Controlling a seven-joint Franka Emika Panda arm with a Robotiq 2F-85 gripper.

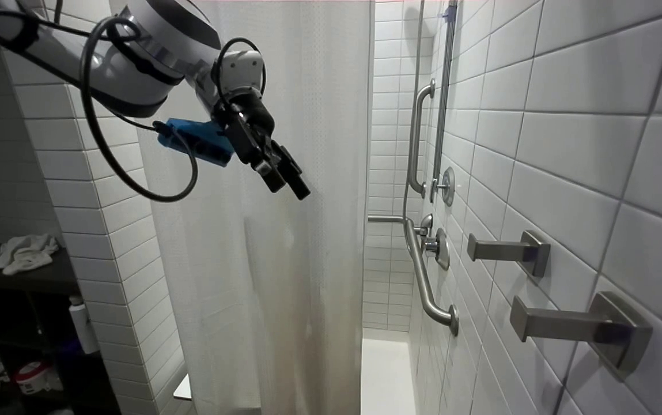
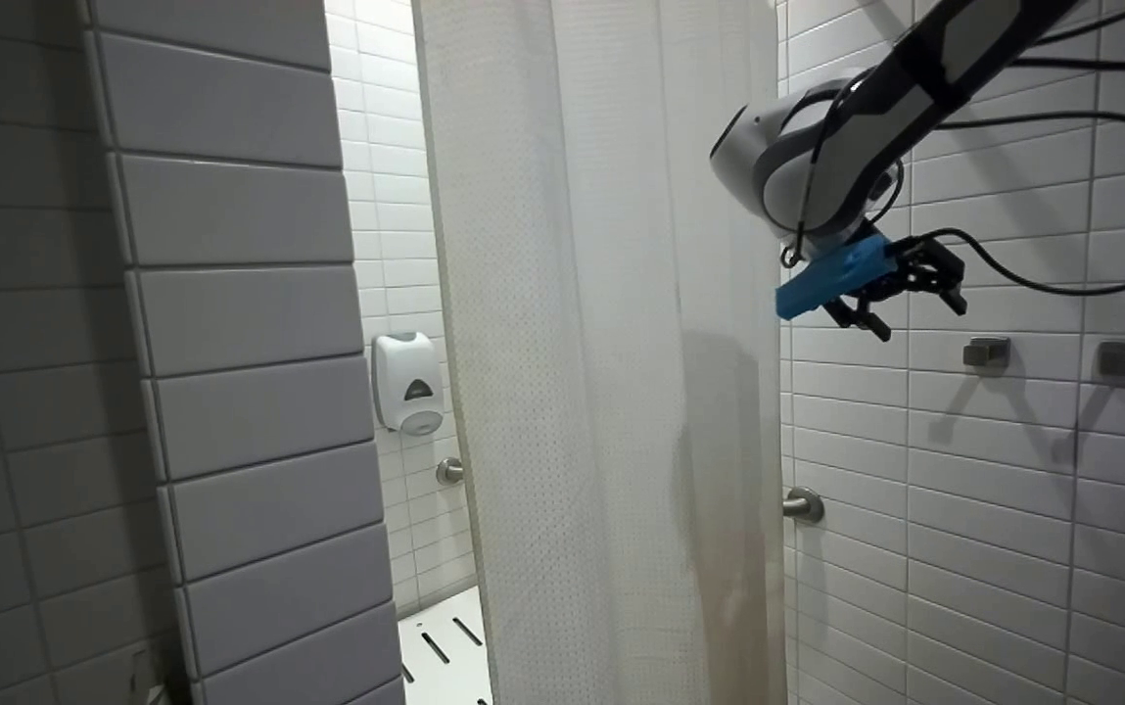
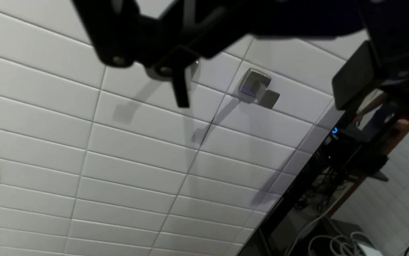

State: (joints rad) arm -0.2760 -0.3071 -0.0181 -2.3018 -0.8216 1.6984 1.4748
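The claw [image 3: 261, 103] gapes wide, a metal hook [image 3: 258, 87] beyond it in the wrist view, a shower curtain [image 1: 276, 276] behind it in an exterior view.

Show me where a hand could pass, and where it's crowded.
A hand could probably pass between the tiled pillar and the shower curtain, or between the curtain's other edge and the lower grab bar. Crowded: around the open gripper and the looping black cable, and on the dark shelf, where a white cloth lies.
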